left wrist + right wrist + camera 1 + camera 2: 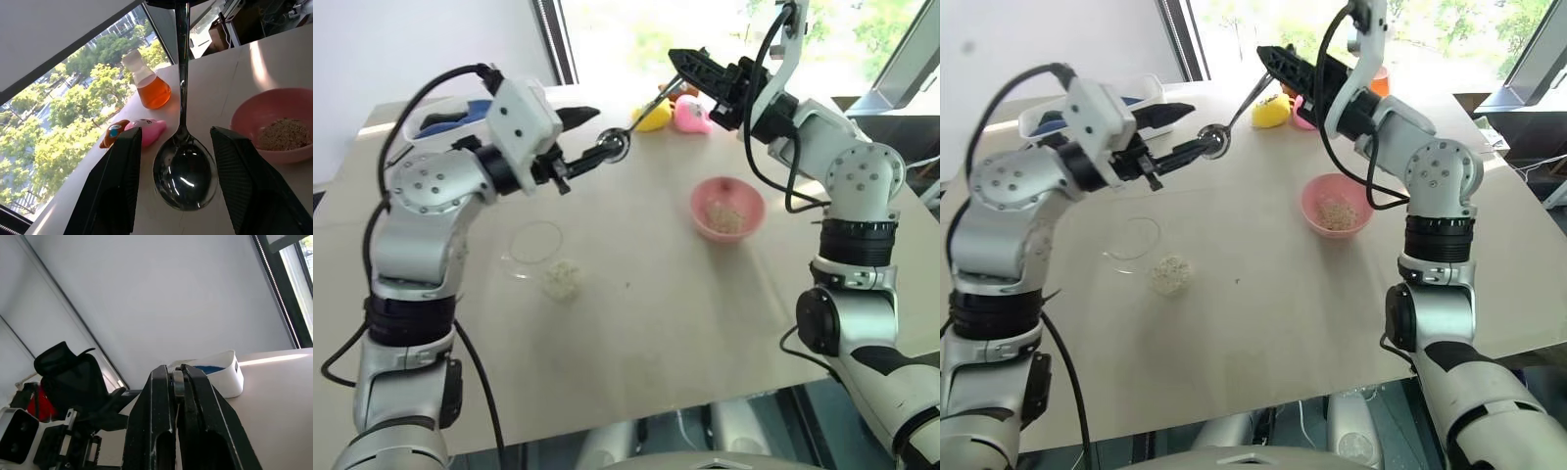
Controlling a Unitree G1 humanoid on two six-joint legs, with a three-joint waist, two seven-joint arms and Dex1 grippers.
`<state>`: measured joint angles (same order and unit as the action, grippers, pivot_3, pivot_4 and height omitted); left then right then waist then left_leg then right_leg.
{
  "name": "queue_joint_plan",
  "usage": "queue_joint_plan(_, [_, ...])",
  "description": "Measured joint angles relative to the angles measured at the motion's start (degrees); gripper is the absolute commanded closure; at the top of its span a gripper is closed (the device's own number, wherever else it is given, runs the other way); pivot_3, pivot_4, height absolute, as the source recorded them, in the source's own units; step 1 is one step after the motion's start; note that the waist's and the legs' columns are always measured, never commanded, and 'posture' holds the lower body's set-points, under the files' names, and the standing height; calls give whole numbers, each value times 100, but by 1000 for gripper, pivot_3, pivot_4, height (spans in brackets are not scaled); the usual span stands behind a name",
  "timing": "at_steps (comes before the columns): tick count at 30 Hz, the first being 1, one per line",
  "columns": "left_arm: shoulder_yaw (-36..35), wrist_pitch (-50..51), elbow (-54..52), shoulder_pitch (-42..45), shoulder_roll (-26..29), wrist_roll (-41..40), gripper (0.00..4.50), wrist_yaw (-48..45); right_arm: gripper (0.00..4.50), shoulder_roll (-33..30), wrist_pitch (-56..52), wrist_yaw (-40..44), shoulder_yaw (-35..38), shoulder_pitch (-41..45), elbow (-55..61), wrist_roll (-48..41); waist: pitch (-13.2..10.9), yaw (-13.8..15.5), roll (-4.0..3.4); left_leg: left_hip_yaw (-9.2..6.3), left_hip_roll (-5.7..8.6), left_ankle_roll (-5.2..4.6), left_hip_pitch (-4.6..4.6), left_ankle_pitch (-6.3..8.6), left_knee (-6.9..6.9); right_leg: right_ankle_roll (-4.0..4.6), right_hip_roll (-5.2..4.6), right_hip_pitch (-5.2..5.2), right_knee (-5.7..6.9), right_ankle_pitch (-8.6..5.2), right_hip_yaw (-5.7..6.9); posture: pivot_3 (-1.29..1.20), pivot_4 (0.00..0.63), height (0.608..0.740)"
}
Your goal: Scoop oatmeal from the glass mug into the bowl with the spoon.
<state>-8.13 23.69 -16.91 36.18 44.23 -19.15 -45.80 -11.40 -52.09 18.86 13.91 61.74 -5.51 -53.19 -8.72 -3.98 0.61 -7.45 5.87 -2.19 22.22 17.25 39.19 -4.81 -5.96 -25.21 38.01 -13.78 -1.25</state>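
The right end effector (690, 67) is pressed together on the handle of the spoon (641, 119), pinching it high above the desk (656, 323). The right wrist view shows the thin metal squeezed between its two black fingers (195, 426). The handle slopes down and across to the left end effector (173, 171), whose fingers stand spread on either side of the spoon's oval scoop without pressing on it. That reads as a handover or a re-seating of the grip: the left side appears to have steadied the scoop end while the right took a firm hold near the handle's far end, which would give a long reach for dipping.

The scoop looks empty and shiny. From the left end effector, the glass mug (536, 245) lies below and slightly nearer the robot, standing upright, with a loose clump of oatmeal (563, 279) at its bottom. The bowl (727, 209) sits well below the right end effector and toward the robot, already holding some flakes. Beyond the spoon stand an orange-liquid flask (149, 81) and a pink toy (146, 131), away from the work.

My judgement is that the next scoop must reach down to the left, into the mug's mouth.
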Motion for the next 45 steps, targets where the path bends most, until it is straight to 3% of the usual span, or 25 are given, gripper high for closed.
queue_joint_plan(5, [-924,723,-512,-152,-4,-220,2189,902,4500,-46,-218,-111,60,4,-45,-76,0,-5,0,2,0,0,-2,0,0,0,1,0,2,0,-2,0,150,740])
queue_joint_plan(11, [-2094,1173,-1612,-1476,-427,40,2189,2055,4500,-5,-259,-381,223,84,-420,-81,1,-6,-2,9,-1,0,-4,0,-3,0,3,-1,1,0,-12,0,150,740])
queue_joint_plan(17, [-3128,1206,-3116,-3450,-1956,-484,2189,2573,4500,-74,-143,-289,278,195,-881,33,4,46,0,16,-2,0,-4,0,0,7,3,2,-5,4,-16,0,150,740])
queue_joint_plan(21, [-3196,921,-3880,-5126,-2972,-876,2189,2581,4500,-213,-80,-144,288,290,-1172,169,4,75,0,29,-6,-1,-9,1,-3,10,1,2,-2,6,-26,0,150,740])
queue_joint_plan(26, [-3067,-97,-3628,-6321,-3448,-691,2189,2251,4500,-300,-50,41,308,408,-1319,191,7,175,-9,42,-15,-1,-27,2,-8,23,6,14,-5,14,-35,0,150,740])
queue_joint_plan(30, [-2744,-728,-2897,-6550,-3505,-424,2189,2044,4500,-325,-240,119,306,422,-1297,99,7,212,-9,40,-14,-3,-25,2,-8,23,5,15,-7,14,-32,0,150,740])
queue_joint_plan(35, [-2452,-1360,-1936,-6278,-3165,-292,2189,1715,4500,-257,-411,66,306,430,-1065,36,7,209,-9,39,-15,-3,-22,3,-12,23,4,9,-9,14,-33,0,150,740])
queue_joint_plan(45, [-2163,-1682,-1169,-5833,-2619,-151,2189,1597,4500,-217,-803,-205,452,423,-514,-339,5,183,-12,40,-13,-4,-22,3,-16,23,5,8,-11,14,-35,0,150,740])
